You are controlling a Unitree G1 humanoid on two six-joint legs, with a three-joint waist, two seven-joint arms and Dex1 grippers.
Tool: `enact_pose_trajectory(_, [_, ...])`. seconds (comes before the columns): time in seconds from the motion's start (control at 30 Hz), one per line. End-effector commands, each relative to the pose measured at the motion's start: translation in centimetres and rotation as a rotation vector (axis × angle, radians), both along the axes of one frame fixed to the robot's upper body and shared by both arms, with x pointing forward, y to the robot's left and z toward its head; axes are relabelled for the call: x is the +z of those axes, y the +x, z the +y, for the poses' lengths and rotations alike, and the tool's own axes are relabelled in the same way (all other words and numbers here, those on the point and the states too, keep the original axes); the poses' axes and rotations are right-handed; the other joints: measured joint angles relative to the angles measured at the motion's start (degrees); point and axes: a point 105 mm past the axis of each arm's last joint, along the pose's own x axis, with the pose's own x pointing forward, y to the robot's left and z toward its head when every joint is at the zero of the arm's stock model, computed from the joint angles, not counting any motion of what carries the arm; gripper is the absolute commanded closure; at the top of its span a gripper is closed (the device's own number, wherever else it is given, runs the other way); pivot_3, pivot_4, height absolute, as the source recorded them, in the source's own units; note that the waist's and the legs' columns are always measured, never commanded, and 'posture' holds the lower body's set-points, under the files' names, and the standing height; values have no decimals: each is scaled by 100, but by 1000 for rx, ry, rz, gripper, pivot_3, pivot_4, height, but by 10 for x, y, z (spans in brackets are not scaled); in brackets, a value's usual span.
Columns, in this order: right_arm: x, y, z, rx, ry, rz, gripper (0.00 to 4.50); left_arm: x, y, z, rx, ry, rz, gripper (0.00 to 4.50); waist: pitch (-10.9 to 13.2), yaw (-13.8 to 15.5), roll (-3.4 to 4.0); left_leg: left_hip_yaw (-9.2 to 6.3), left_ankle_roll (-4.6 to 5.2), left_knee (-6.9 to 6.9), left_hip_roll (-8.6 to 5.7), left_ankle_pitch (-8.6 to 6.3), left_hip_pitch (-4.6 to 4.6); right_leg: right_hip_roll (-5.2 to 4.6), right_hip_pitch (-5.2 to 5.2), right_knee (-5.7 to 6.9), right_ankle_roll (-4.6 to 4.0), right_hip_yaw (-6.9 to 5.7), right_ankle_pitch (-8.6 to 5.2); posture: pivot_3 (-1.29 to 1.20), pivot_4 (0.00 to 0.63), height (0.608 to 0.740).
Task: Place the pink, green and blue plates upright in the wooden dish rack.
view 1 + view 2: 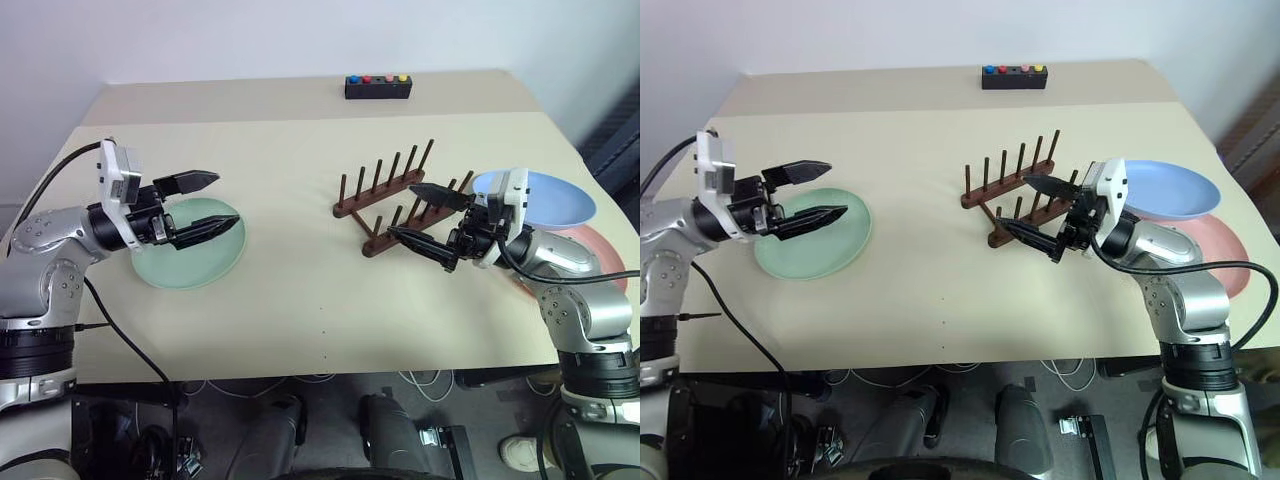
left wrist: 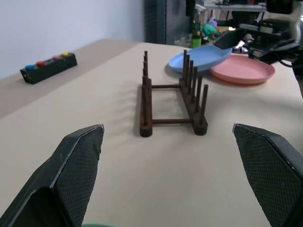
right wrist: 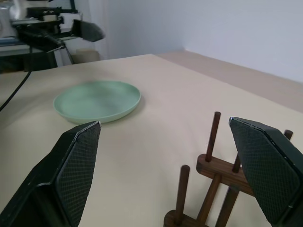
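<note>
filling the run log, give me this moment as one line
left hand open above round green plate | right hand open over brown wooden dish rack | rack empty

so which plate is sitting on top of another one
The blue plate: it overlaps the pink plate by the right claw, while the green plate lies alone.

a beige bench (image 1: 300,300) carries a small black box (image 1: 379,87) at its far edge, topped with a row of blue, red and yellow buttons. white cables (image 1: 300,382) hang on the floor under the near edge.
</note>
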Motion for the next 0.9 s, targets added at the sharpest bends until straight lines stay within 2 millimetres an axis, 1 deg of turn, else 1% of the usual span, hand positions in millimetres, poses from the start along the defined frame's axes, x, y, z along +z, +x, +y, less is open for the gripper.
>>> enact_pose_trajectory(0.03, [16,0,2,14,-7,-78,58,14,-3,4,15,6,-57,0,0,4,0,0,0,0,0,0,0,0,0,0,0,0,0,0,150,740])
enact_pose_trajectory(0.1, [16,-1,1,12,-7,-81,58,11,-2,4,13,5,-52,0,0,8,0,1,0,1,0,0,0,0,2,-2,0,0,0,0,150,740])
enact_pose_trajectory(0.2, [18,-3,0,5,-12,-76,58,11,-1,-4,1,0,-51,0,0,12,0,1,0,0,0,0,0,-1,2,-2,0,0,0,0,150,740])
enact_pose_trajectory(0.33, [16,0,0,2,-25,-76,58,1,2,-9,17,46,-43,0,0,13,0,1,0,1,-1,0,0,-1,3,-2,0,0,0,0,150,740])
enact_pose_trajectory(0.43, [19,3,-3,-16,-29,-89,58,3,2,-23,-29,43,-61,0,0,15,0,1,0,1,-1,0,0,-1,3,-2,0,0,0,0,150,740])
enact_pose_trajectory(0.53, [21,3,-5,-48,-45,-106,58,-3,7,-44,-64,66,-69,0,0,19,0,1,0,1,-1,0,0,-1,3,-2,0,0,0,0,150,740])
enact_pose_trajectory(0.6, [22,-1,-8,-70,-45,-115,58,-13,6,-67,-130,83,-35,0,0,35,0,1,0,1,-1,0,0,-1,6,-4,0,0,0,0,150,740])
enact_pose_trajectory(0.67, [24,-4,-10,-90,-36,-118,58,-24,4,-89,-183,122,40,0,0,33,-1,1,0,2,-3,0,-1,-3,7,-6,0,0,0,0,150,740])
enact_pose_trajectory(0.7, [25,-5,-11,-95,-31,-122,58,-26,3,-97,-197,148,19,0,0,29,-1,1,1,2,-3,0,-1,-3,7,-7,1,0,0,0,150,740])
enact_pose_trajectory(0.73, [26,-6,-12,-99,-30,-127,58,-27,3,-105,-208,165,-7,0,0,27,-1,1,1,2,-4,0,-1,-3,6,-6,1,0,0,0,150,740])
enact_pose_trajectory(0.8, [23,-6,-15,-116,-39,-128,58,-37,4,-118,-218,195,35,0,0,7,-1,1,0,2,-3,0,-1,-2,6,-4,1,0,0,0,150,740])
enact_pose_trajectory(0.9, [21,-8,-20,-159,-40,-130,58,-68,30,-135,-102,339,40,0,-2,29,1,1,0,3,-2,0,1,0,7,-1,1,0,0,0,150,740])
